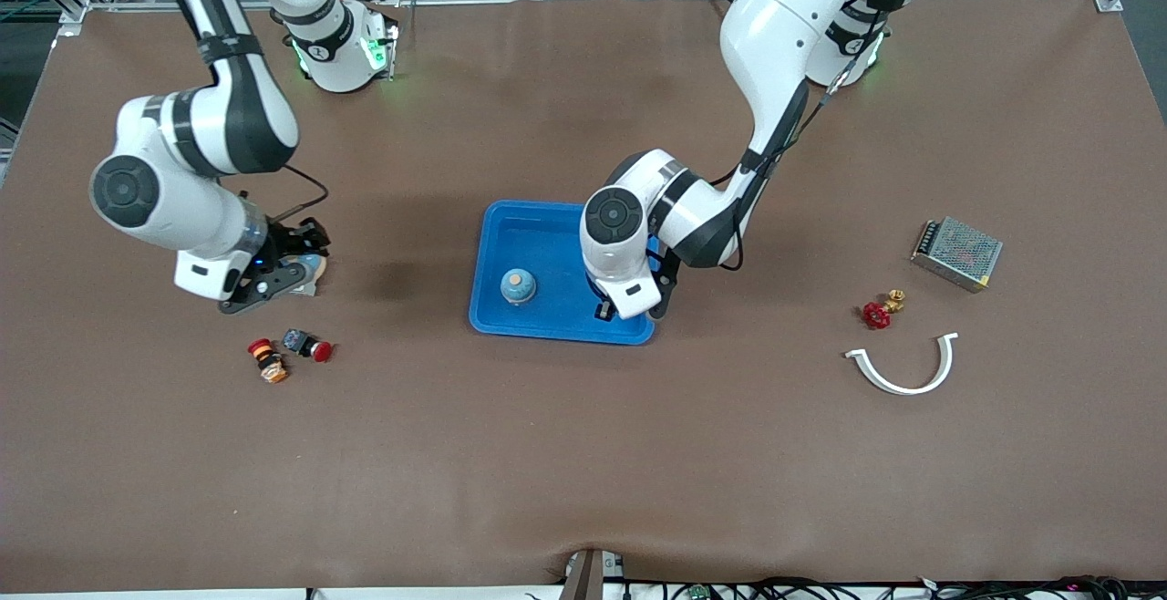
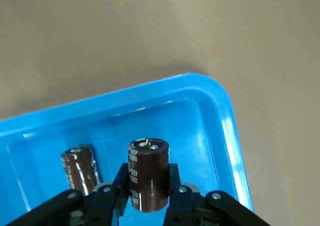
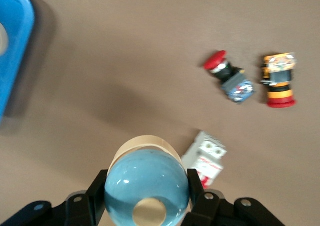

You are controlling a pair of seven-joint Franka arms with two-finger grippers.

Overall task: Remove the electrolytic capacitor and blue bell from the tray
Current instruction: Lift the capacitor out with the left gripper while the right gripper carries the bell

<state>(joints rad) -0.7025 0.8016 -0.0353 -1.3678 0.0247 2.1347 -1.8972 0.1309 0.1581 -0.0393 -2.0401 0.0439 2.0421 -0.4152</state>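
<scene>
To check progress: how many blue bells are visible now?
2. One bell sits in the blue tray; the other bell is in the right gripper, over the table toward the right arm's end. Arms may hide more.

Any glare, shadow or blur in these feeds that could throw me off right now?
Left wrist view: the glossy blue tray has bright glare along its rim. Right wrist view: highlights on the bell, push buttons slightly soft. Front view: a soft dark shadow beside the tray.
</scene>
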